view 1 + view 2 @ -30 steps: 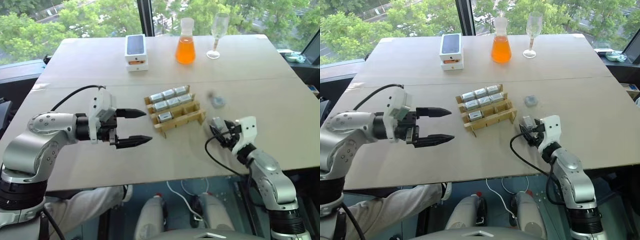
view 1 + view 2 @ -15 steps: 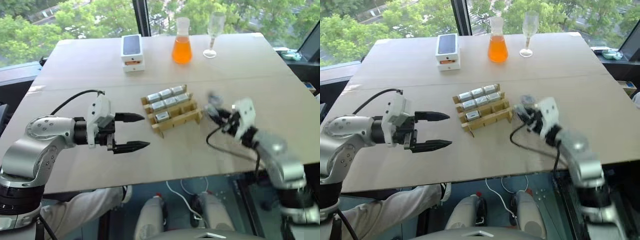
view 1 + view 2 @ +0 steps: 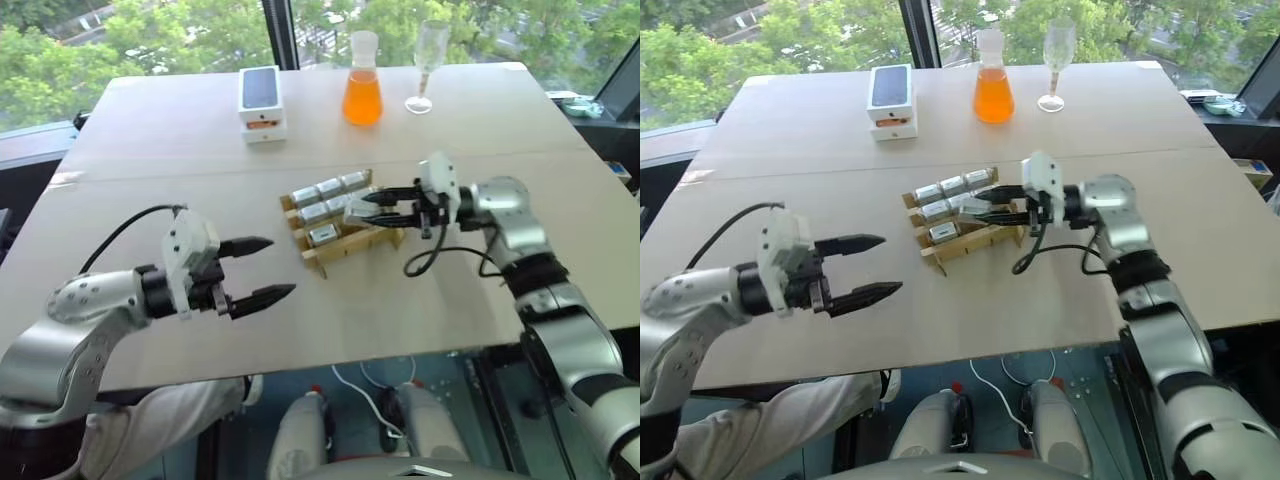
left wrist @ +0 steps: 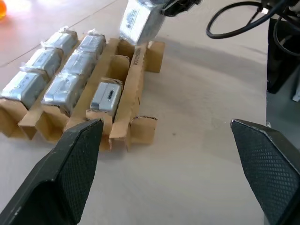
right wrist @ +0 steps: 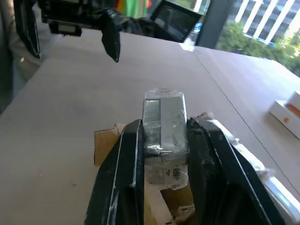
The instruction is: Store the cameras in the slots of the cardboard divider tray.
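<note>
While the right claw (image 3: 372, 207) pinches a silver camera (image 5: 163, 123) between both fingers, that camera hangs just above the cardboard tray (image 3: 371, 236), at the tray's three o'clock end. Its arm reaches in level from three o'clock. At eight o'clock from the tray, the left claw (image 3: 262, 268) gapes wide, holding nothing, pointing toward the tray.

No text, brand, number or sign can be read. The white phone box (image 3: 260, 103) shows an orange patch on its side, but any lettering there is too small to make out. The cardboard divider tray (image 4: 133, 84) bears a line of dark print along one strip, too blurred to read.
</note>
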{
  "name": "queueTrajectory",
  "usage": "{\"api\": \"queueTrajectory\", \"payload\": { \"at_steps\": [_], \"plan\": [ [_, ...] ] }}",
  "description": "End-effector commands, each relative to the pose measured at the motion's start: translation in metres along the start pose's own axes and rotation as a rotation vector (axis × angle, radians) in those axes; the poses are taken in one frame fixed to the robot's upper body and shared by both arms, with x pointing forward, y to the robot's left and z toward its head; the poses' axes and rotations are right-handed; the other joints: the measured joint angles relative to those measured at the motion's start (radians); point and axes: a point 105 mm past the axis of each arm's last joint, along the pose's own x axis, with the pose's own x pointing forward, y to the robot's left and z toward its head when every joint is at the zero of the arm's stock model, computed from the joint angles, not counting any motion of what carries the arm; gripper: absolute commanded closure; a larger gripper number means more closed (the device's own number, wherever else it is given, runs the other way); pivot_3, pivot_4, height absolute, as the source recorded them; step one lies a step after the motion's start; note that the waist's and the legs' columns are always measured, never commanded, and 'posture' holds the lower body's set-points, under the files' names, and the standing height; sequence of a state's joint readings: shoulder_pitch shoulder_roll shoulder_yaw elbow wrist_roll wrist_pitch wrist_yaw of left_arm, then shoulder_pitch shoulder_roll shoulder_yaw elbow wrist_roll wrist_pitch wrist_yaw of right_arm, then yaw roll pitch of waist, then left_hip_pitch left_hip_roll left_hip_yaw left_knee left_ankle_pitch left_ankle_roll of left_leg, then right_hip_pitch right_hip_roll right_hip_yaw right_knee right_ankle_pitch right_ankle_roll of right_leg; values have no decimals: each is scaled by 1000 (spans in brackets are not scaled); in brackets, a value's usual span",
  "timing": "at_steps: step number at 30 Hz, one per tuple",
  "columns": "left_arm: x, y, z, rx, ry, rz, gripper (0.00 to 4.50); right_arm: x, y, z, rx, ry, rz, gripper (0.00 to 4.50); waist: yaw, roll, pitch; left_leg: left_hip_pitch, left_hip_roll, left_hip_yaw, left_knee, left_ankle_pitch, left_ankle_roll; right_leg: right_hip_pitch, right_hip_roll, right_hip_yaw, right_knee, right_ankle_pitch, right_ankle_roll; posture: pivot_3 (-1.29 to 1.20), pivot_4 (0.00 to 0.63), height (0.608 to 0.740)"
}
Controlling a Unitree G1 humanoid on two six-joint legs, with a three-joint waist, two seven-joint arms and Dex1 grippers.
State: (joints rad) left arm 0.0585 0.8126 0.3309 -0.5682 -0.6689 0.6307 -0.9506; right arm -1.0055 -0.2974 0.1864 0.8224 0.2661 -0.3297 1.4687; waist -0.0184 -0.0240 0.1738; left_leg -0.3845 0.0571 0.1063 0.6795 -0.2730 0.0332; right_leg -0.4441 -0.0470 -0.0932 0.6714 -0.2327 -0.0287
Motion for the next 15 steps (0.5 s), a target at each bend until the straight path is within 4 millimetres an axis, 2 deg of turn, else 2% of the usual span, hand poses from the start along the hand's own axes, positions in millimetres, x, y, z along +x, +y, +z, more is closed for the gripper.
{"api": "queueTrajectory", "payload": {
  "at_steps": [1,8,15],
  "plan": [
    [0,-12,9,29,-31,25,0,6,1,-1,-105,35,99,3780,5,0,0,0,0,0,0,0,0,0,0,0,0,0,0,0,150,740],
    [0,-20,8,11,-40,54,0,19,-3,-9,-160,116,115,3780,4,0,0,0,-1,-1,0,0,0,1,-3,-2,1,0,-1,0,150,740],
    [-3,-26,8,-5,-41,72,0,13,-10,-6,-125,133,118,3780,1,0,0,1,0,-1,0,0,-1,1,-3,-2,2,0,-1,0,150,740]
  ]
}}
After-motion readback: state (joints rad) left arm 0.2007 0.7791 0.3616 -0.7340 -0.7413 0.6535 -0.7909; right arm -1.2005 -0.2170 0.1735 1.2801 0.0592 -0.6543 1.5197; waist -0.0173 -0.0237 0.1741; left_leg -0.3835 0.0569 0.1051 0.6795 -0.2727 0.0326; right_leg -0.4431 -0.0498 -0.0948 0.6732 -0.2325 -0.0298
